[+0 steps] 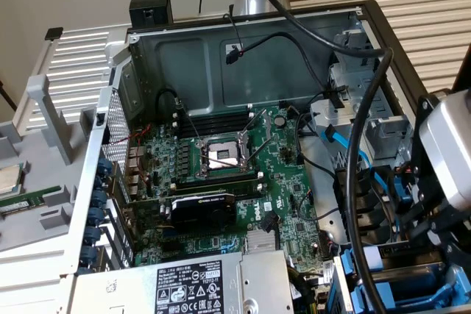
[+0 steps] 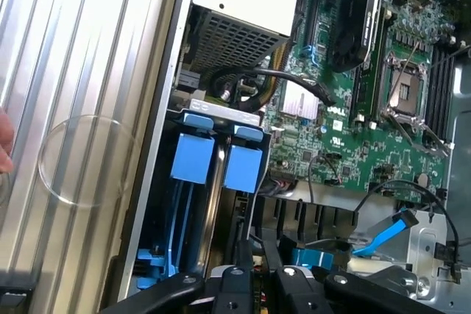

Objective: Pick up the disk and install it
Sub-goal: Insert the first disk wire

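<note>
Gripper point(image 2: 259, 288), exterior view's right edge, grip state we cannot tell; close to two blue-tabbed trays point(image 2: 197, 158). Risk, we judge: skewed approach jams a tray; blue cable point(image 2: 384, 232) snags.

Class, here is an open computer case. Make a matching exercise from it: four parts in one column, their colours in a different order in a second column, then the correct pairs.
Parts
1. motherboard
2. graphics card
3. drive-bay tabs
4. power supply housing

Colours
A. blue
B. silver-grey
C. green
D. black

Pairs: 1-C, 2-D, 3-A, 4-B
</note>
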`<state>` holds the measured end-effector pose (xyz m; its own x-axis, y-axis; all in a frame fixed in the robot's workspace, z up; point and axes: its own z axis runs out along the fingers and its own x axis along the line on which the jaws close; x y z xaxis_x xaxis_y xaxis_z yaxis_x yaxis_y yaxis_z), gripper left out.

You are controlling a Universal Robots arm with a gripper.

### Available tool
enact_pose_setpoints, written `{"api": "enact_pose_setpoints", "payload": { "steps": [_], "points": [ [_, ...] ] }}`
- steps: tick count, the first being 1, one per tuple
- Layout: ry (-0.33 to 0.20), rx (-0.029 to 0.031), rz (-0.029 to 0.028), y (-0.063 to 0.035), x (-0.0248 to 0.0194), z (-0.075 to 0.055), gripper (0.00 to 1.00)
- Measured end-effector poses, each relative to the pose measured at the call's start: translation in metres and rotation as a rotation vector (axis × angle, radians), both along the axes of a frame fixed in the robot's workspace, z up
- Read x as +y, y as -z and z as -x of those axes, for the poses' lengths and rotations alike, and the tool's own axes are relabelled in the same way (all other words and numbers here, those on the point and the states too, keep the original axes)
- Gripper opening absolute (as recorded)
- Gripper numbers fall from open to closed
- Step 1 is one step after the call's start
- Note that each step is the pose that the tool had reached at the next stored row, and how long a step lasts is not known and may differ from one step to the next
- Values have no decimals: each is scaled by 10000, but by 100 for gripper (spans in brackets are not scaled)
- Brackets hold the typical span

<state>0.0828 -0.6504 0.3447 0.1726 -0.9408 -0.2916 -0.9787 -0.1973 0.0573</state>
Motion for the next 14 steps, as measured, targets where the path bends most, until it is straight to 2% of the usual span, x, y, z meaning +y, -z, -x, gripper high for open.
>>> {"api": "enact_pose_setpoints", "payload": {
  "steps": [2, 6, 12, 14],
  "points": [
    [0, -11, 87, -19, 12, 7, 18],
    [0, -45, 303, -55, 34, 19, 18],
    [0, -97, 708, -91, 66, 38, 18],
    [0, -112, 816, -100, 78, 44, 18]
  ]
}}
